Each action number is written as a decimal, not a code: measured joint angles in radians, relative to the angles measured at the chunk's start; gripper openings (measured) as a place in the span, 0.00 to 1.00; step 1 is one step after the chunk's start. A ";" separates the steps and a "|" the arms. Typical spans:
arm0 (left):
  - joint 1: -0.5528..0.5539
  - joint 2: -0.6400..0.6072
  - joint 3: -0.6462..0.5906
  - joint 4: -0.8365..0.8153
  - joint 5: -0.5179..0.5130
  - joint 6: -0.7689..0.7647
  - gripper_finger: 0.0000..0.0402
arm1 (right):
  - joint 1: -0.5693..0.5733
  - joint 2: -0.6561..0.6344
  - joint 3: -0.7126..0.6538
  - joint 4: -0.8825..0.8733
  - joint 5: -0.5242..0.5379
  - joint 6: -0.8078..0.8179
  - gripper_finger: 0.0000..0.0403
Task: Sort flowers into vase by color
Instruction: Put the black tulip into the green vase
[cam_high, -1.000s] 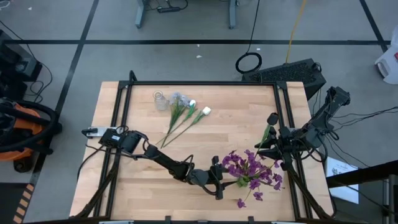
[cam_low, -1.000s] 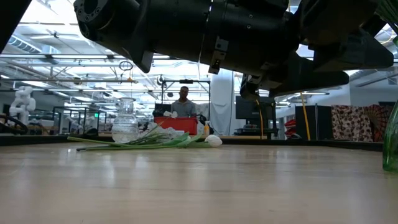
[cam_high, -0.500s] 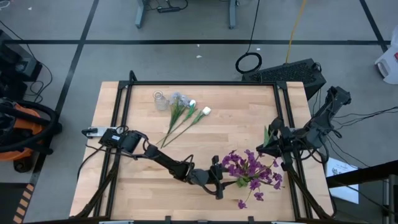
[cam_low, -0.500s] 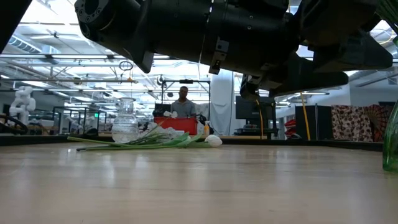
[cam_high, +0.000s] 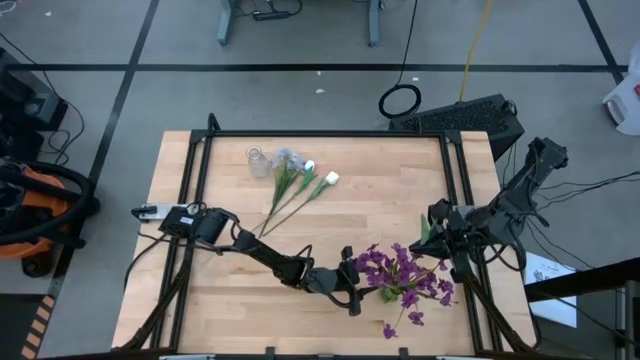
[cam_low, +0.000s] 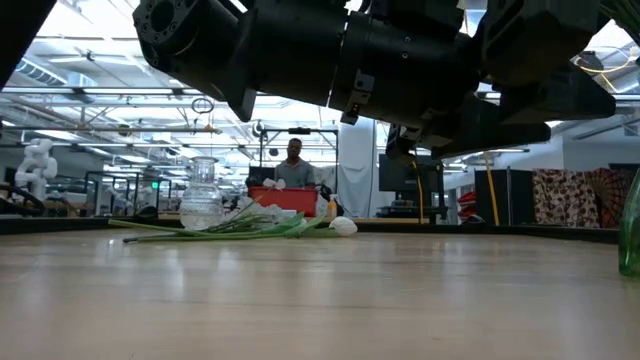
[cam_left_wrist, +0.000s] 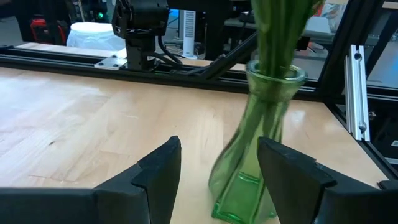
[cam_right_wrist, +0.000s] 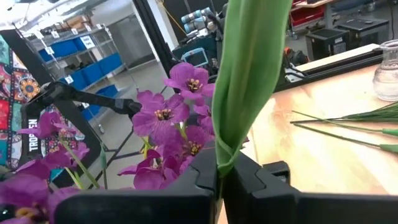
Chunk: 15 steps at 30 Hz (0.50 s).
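A green glass vase (cam_left_wrist: 249, 174) stands near the table's front right and holds the purple flowers (cam_high: 405, 272) by their green stalks. My left gripper (cam_high: 352, 285) reaches level from the table's left, its fingers (cam_left_wrist: 158, 171) part open at the height of the vase's upper part. Just right of the bunch, my right gripper (cam_high: 432, 228) is shut on a long green leaf (cam_right_wrist: 249, 74). White and pale blue flowers (cam_high: 298, 182) lie flat on the table at the far left, next to a clear glass vase (cam_high: 259, 160). My left gripper has its part-open fingers level with the green vase's upper part; whether either finger touches the glass, I cannot tell. My right gripper pinches the folded green leaf at its lower end (cam_right_wrist: 221, 163) between its two shut fingers. The fingers point level and the leaf rises upright from them, clear of the table.
One purple flower (cam_high: 400, 320) of the bunch hangs out toward the front edge. Black frame rails (cam_high: 462, 200) run along the table's sides. Bare wood (cam_high: 380, 190) lies between the two flower groups. A person (cam_low: 293, 165) stands in the room far beyond the table.
My right gripper's fingers have drawn together on the green leaf. It has then risen a little and rolled slightly, the leaf going with it toward the table's near edge. The left gripper and the green vase have stayed where they were.
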<state>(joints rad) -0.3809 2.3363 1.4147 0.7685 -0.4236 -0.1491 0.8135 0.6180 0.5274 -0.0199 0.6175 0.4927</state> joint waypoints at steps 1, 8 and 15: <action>0.000 0.000 0.000 0.000 0.000 0.000 0.54 | 0.000 0.007 0.004 0.000 -0.005 -0.001 0.01; 0.001 0.000 0.000 0.000 0.000 0.000 0.54 | 0.000 0.043 0.020 -0.010 -0.029 -0.008 0.01; -0.001 0.000 0.000 0.008 0.000 -0.003 0.54 | 0.000 0.042 0.036 -0.014 -0.045 -0.015 0.01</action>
<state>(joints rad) -0.3815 2.3363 1.4147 0.7765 -0.4236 -0.1522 0.8138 0.6601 0.5638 -0.0335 0.5725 0.4776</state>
